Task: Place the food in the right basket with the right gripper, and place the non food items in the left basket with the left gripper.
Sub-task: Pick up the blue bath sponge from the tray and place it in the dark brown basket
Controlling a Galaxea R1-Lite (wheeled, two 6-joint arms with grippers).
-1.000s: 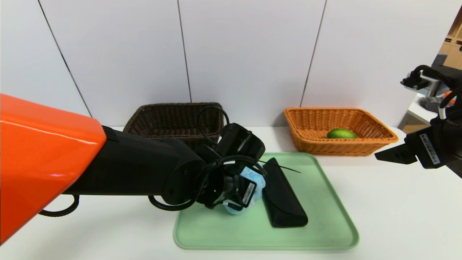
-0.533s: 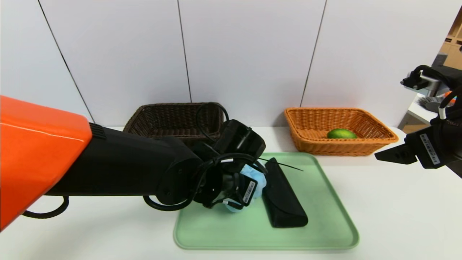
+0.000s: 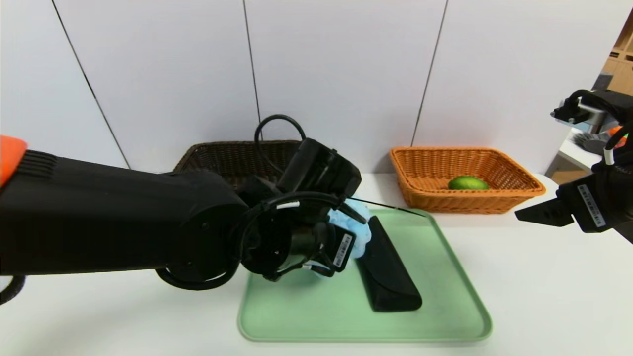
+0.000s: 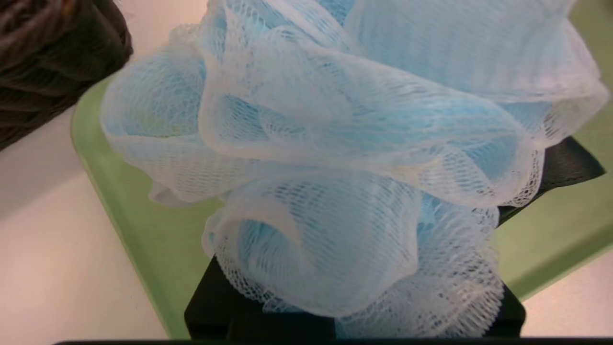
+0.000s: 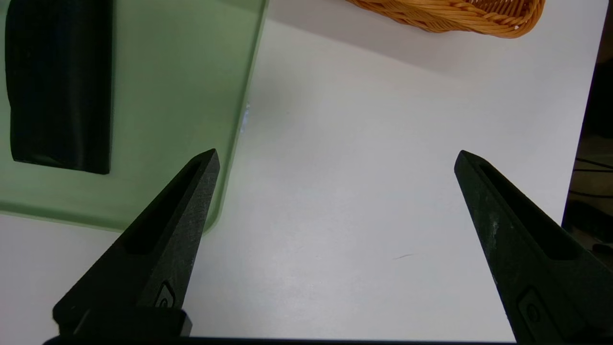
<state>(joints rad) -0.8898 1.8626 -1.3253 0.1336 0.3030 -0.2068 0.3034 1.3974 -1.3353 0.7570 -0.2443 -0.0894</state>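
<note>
My left gripper [image 3: 346, 242] is shut on the fluffy light-blue bath pouf [image 3: 350, 216], which hangs just above the back left of the green tray [image 3: 445, 277]. The pouf [image 4: 345, 143] fills the left wrist view and hides the fingertips. The black glasses case [image 3: 388, 269] lies on the tray beside it, also seen as the case [image 5: 57, 81] in the right wrist view. The green lime [image 3: 467, 183] rests inside the orange right basket [image 3: 519, 173]. The dark brown left basket [image 3: 217, 163] stands behind my left arm. My right gripper [image 3: 519, 215] hovers open over bare table at the far right, nothing between its fingers [image 5: 191, 201].
The tray's rim [image 4: 143, 230] and the dark basket's corner [image 4: 43, 62] lie close under the pouf. The tray's edge [image 5: 239, 96] and the orange basket's rim [image 5: 455, 14] show in the right wrist view. A white wall backs the table.
My left gripper closed further on the pouf and rose with it, moving almost straight up. The right arm has not moved.
</note>
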